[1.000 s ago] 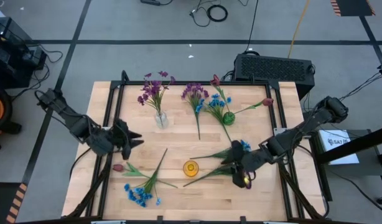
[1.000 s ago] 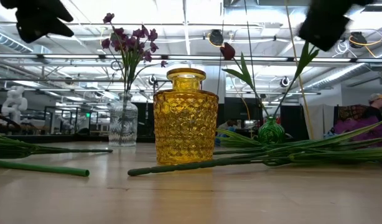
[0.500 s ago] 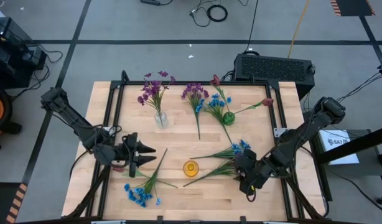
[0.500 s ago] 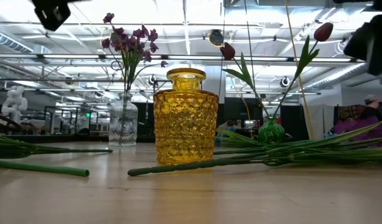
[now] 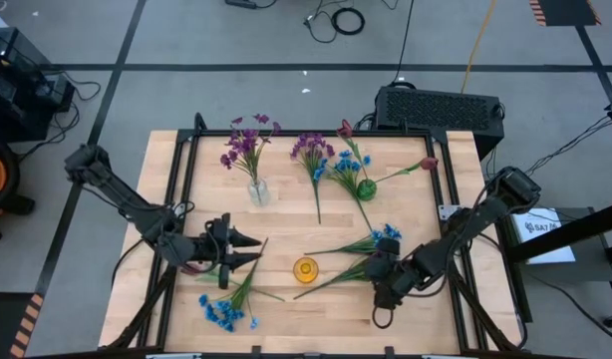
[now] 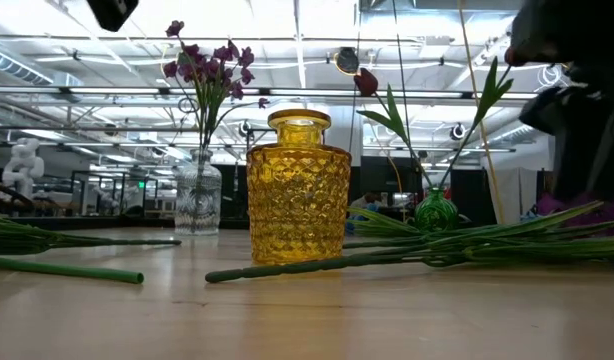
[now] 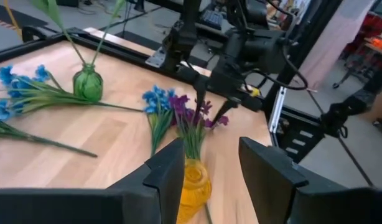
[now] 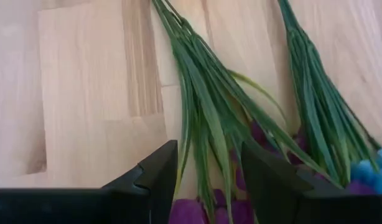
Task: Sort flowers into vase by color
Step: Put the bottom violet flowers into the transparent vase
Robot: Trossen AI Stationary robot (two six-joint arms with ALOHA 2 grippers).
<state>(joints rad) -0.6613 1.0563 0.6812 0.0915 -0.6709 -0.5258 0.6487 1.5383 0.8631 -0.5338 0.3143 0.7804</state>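
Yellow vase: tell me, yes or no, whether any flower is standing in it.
No. In the high view the yellow vase shows an empty mouth, and the green stems beside it lie flat on the table.

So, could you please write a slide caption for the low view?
Yellow glass vase among loose green stems, clear vase holding purple flowers, small green vase behind.

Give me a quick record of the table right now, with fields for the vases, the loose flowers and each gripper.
clear vase: holds purple flowers
green vase: holds dark red tulips
yellow vase: no flowers in it
loose flowers: purple and blue sprigs beside the green vase; blue sprig at the near left; purple and blue sprigs right of the yellow vase
left gripper: open, left of the yellow vase
right gripper: open, over the purple sprig's stems
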